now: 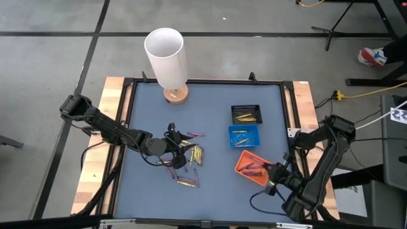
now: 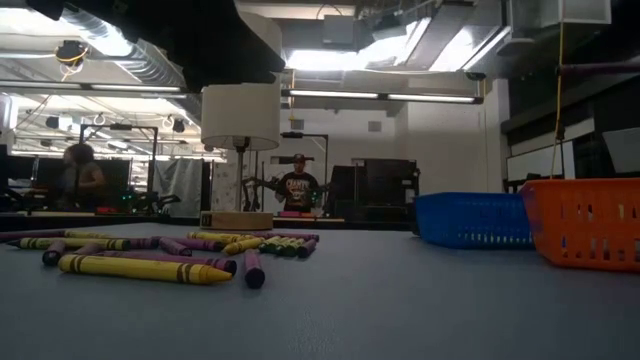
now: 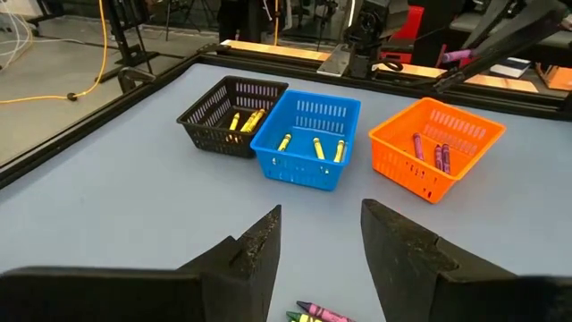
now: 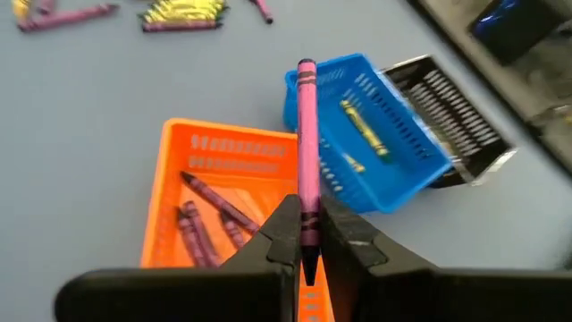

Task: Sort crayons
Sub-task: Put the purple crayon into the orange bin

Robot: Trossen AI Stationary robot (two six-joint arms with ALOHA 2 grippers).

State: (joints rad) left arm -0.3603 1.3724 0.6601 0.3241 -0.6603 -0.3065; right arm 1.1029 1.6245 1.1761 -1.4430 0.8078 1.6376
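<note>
Slotted plastic trays point(image 3: 308, 139), matt tabletop point(image 1: 210, 187)

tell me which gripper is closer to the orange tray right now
Right. The right gripper is at the orange tray, at its near corner, shut on a purple crayon. The left gripper is open over the loose crayon pile, well across the table from it.

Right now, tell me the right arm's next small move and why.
Probably open the right gripper to drop its purple crayon into the orange tray. The gripper is shut on the crayon just above that tray, which already holds purple crayons, while the blue tray holds yellow ones.
</note>
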